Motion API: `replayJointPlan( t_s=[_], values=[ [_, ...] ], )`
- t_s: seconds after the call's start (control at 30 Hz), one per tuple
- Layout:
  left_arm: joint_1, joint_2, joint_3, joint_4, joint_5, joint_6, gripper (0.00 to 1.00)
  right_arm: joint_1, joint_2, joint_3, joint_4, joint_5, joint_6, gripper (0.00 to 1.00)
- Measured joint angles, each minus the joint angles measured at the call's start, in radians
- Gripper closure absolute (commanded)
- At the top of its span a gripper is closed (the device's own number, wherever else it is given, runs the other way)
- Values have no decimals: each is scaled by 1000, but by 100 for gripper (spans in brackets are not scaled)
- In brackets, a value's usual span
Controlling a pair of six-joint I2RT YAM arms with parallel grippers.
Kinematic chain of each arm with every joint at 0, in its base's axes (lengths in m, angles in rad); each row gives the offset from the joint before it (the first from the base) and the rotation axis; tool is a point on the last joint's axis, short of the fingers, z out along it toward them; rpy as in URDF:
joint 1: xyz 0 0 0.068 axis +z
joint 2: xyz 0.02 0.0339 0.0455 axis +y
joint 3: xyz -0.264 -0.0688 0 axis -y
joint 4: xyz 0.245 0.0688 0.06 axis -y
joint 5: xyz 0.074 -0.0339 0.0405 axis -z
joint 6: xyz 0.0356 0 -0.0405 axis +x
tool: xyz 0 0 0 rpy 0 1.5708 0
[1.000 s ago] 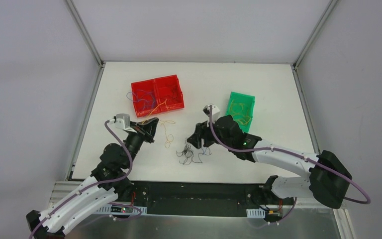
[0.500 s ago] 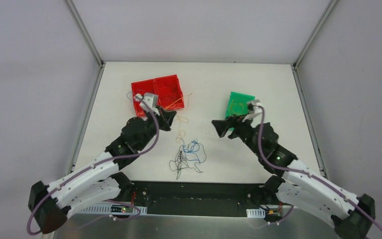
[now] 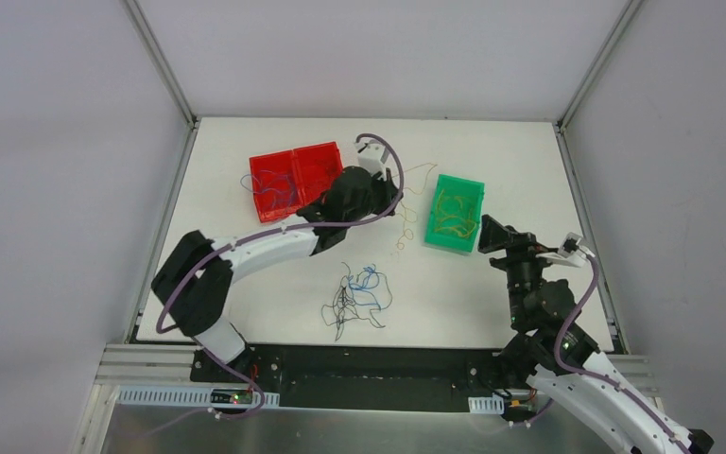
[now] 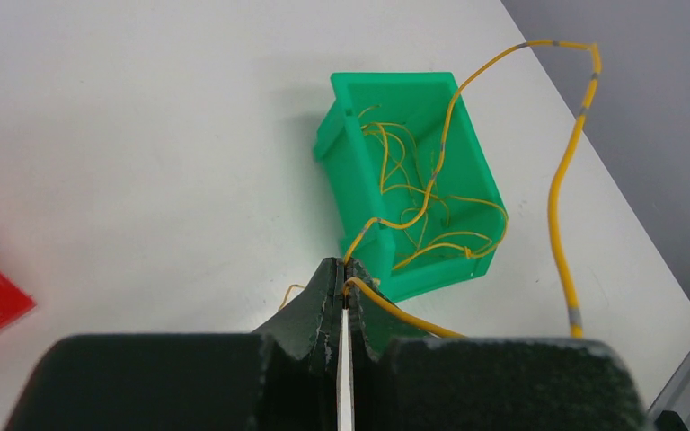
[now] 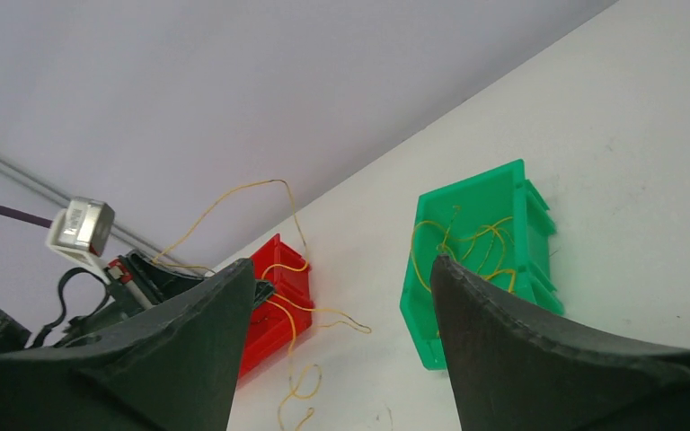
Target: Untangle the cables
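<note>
My left gripper (image 3: 392, 199) is shut on a thin yellow cable (image 3: 400, 236), held above the table between the red bins and the green bin. In the left wrist view the cable (image 4: 557, 180) leaves the closed tips (image 4: 345, 266) and arcs over the green bin (image 4: 350, 157). One end dangles in loops toward the table (image 5: 301, 355). A tangle of black and blue cables (image 3: 354, 298) lies on the table in front of the arms. My right gripper (image 3: 485, 232) stands open and empty beside the green bin's near right corner, its jaws wide apart (image 5: 341, 265).
The green bin (image 3: 438, 235) holds several loose yellow cables. Two joined red bins (image 3: 265, 213) at the back left hold red and blue ones. The left arm stretches across the middle of the table. Metal frame rails run along both table sides.
The left arm has swung right from the red bins toward the green bin, carrying the yellow cable. The right arm has pulled back to the right and its jaws have opened.
</note>
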State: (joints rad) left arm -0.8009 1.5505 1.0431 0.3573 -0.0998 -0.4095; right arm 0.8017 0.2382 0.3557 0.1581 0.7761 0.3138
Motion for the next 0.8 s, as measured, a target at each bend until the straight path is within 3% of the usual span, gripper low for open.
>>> replayJointPlan(
  t_s=[0.5,0.8],
  values=[
    [-31,349,351,49,142,-47,100,0,-55,-19,-22,72,27,27],
    [-38,557,573,0,98,6,100,0,-93,-35,-32,121,41,27]
  ],
)
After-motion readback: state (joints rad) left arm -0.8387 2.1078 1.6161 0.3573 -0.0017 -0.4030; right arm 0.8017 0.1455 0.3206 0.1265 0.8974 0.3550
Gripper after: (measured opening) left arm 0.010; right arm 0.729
